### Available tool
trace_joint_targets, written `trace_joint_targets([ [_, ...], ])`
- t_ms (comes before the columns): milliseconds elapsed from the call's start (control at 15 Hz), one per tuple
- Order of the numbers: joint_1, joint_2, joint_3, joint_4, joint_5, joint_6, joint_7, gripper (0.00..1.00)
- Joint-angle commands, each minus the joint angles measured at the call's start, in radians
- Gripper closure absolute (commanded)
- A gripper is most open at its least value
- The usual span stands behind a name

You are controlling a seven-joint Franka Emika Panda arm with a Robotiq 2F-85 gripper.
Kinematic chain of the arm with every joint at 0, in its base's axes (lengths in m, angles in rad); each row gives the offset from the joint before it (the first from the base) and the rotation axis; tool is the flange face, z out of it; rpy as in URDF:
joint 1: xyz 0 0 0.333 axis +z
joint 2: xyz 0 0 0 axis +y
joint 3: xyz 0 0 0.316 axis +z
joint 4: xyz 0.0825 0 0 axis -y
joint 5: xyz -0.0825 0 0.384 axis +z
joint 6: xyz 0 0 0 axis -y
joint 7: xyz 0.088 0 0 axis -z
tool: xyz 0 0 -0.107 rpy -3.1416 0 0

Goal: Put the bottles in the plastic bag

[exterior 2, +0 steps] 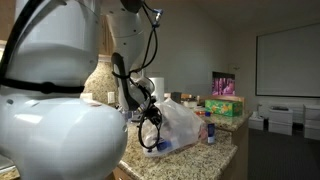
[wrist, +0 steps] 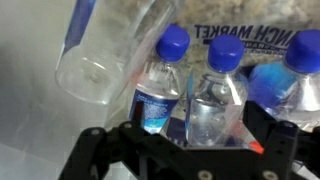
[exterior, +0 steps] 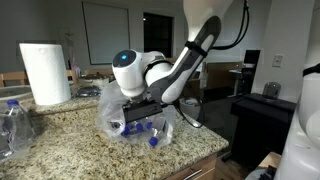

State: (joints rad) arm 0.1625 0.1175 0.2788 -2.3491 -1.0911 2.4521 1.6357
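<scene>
Hanging low at the mouth of the plastic bag [exterior: 108, 108], which lies on the speckled stone counter [exterior: 70, 135], the gripper [wrist: 182, 140] has its jaws spread wide and nothing is clamped between them. In the wrist view, three bottles [wrist: 158, 85] with blue caps lie side by side inside the bag just beyond the fingers [wrist: 95, 150], and a tilted bottle [wrist: 105, 62] lies beside them. In an exterior view, a lone bottle [exterior: 12, 125] stands outside the bag, near the white paper towel roll [exterior: 45, 72].
</scene>
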Motion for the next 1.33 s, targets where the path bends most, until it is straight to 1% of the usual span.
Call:
trace_joint_targets([
  [0,-0.098,-0.035,0.071,-0.039,0.282,0.03,-0.256,0.0],
  [133,-0.171,-0.042,0.147,-0.046,0.451,0.007,-0.393,0.0],
  [267,-0.269,-0.043,0.256,-0.041,0.618,-0.024,-0.527,0.0],
  [400,-0.347,-0.07,0.352,-0.019,0.785,-0.094,-0.657,0.0],
  [533,-0.38,-0.127,0.398,-0.006,0.948,-0.179,-0.781,0.0],
  [600,-0.381,-0.17,0.4,0.004,1.029,-0.235,-0.839,0.0],
  [667,-0.373,-0.23,0.389,0.005,1.111,-0.292,-0.897,0.0],
  [733,-0.226,-0.29,0.236,0.005,1.182,-0.348,-0.943,0.0],
  [800,-0.204,-0.331,0.202,0.011,1.212,-0.407,-0.966,0.0],
  [933,-0.136,-0.406,0.099,0.029,1.217,-0.512,-0.977,0.0],
  [1133,-0.099,-0.498,0.016,0.05,1.175,-0.607,-0.955,0.0],
  [1200,-0.1,-0.517,0.001,0.056,1.162,-0.615,-0.939,0.0],
  [1267,-0.111,-0.532,-0.005,0.056,1.138,-0.597,-0.912,0.0],
])
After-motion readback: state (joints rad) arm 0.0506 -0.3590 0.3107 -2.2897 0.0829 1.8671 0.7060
